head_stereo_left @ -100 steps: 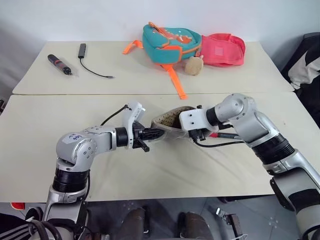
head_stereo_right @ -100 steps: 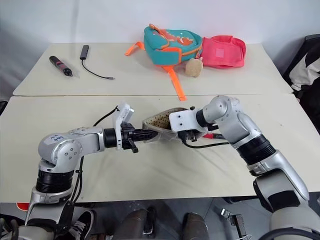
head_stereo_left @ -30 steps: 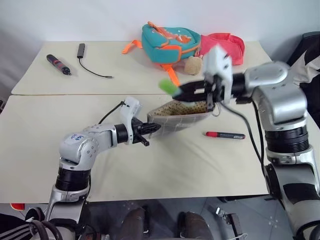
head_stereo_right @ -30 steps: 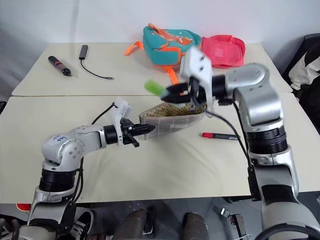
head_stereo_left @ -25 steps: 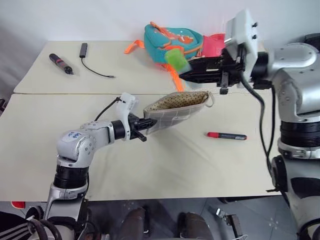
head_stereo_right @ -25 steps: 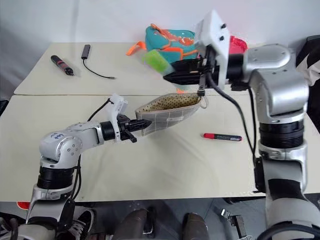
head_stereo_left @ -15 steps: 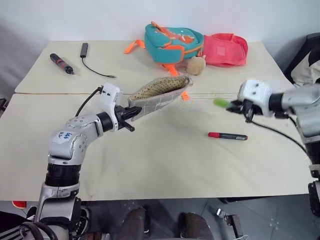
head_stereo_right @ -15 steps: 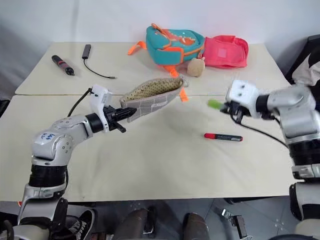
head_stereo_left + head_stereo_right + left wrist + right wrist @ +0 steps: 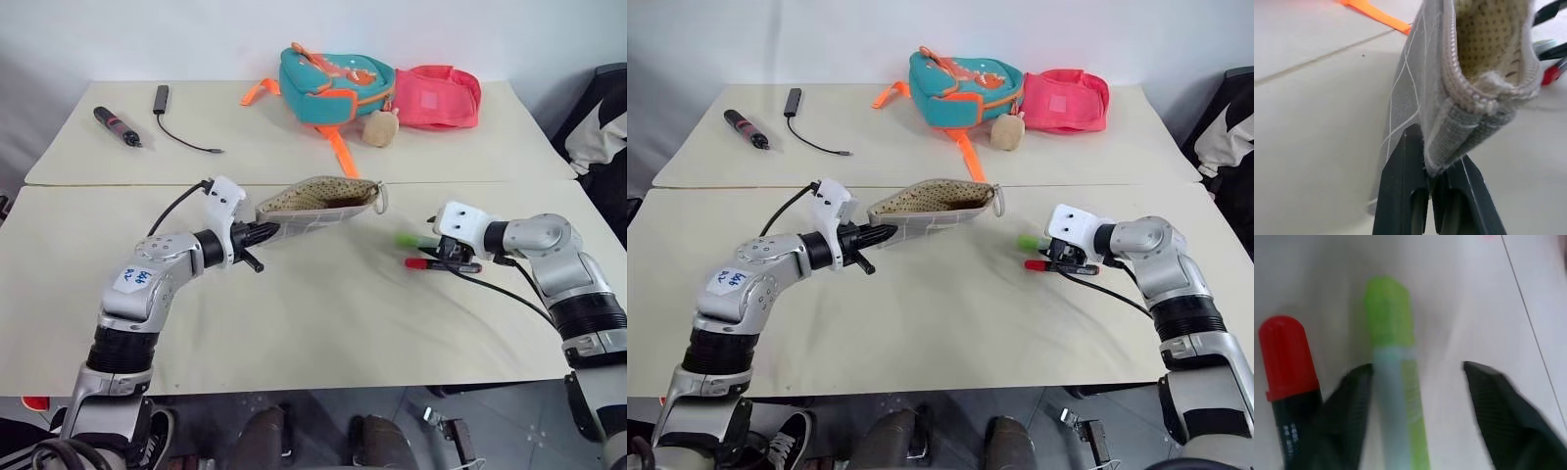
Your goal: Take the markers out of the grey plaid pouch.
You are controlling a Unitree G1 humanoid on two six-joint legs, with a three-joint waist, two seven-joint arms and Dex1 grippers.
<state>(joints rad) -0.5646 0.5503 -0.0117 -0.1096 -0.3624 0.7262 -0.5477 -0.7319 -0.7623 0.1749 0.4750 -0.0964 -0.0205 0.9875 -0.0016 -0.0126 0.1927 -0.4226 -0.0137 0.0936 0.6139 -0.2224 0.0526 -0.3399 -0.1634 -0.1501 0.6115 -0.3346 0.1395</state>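
Both markers out on the table.
Left gripper point(image 9: 263, 233) pinches the grey plaid pouch point(image 9: 318, 203); right gripper point(image 9: 1415, 396), fingers spread, straddles the green marker point(image 9: 1393, 382), red marker point(image 9: 1286, 357) at its nine o'clock.

Silver arms, black cables, white wrist housings

Green marker point(image 9: 1393, 377) blurred, lower end cut off by frame edge. Red marker point(image 9: 443, 263) partly hidden behind right hand point(image 9: 440, 253). Pouch point(image 9: 1459, 73) lining plain to see inside.
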